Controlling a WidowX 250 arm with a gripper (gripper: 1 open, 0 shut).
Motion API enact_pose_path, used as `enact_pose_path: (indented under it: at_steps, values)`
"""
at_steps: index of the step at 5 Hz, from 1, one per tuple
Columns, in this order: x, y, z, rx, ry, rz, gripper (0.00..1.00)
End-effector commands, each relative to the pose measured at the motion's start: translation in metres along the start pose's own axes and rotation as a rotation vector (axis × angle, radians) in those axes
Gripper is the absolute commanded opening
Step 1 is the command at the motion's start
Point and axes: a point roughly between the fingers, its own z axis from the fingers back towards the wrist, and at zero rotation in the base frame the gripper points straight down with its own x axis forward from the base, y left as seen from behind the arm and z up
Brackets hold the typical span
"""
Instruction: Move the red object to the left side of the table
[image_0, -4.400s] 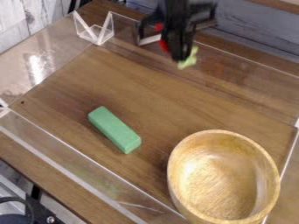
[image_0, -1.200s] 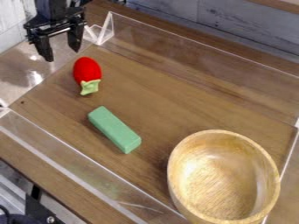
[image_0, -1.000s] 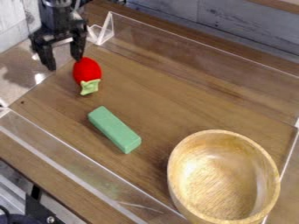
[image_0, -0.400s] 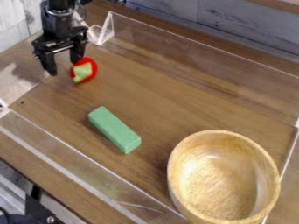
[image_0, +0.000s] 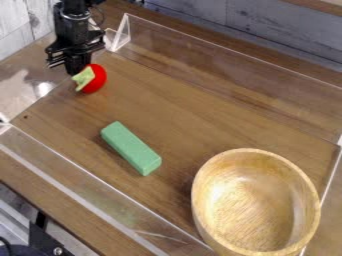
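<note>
Only 1 view is given, a camera set high and looking down across the table (image_0: 241, 110), whose dark wood-grain top is bordered by low clear walls. In this view the red object (image_0: 91, 79) is seen at the far left of the tabletop, close to the left wall, with its yellow-green stem end turned toward the left, partly under the gripper (image_0: 74, 66). The gripper is pointed straight down and set over the left part of the fruit; its dark fingers are drawn in narrow, but whether they are clamped on the fruit or not cannot be told from this view. A green block (image_0: 131, 148) is seen lying flat near the middle of the table, well apart from the fruit, and a wooden bowl (image_0: 255, 203) is seen at the near right corner. The fruit is judged to be a light, hard toy with a smooth, glossy skin, so it is likely to roll or squirt out if it is pinched off centre. It is best taken across its widest rounded part, with the small stem left alone, as that looks too thin and soft for a firm hold.
</note>
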Motion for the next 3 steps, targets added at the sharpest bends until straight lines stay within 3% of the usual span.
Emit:
enact_pose_path:
  at_steps: [1, 3]
  values:
    - [-0.005, -0.005, 0.008, -0.022, -0.021, -0.02, 1.0]
    - [-0.019, 0.001, 0.008, -0.012, -0.005, -0.064, 1.0]
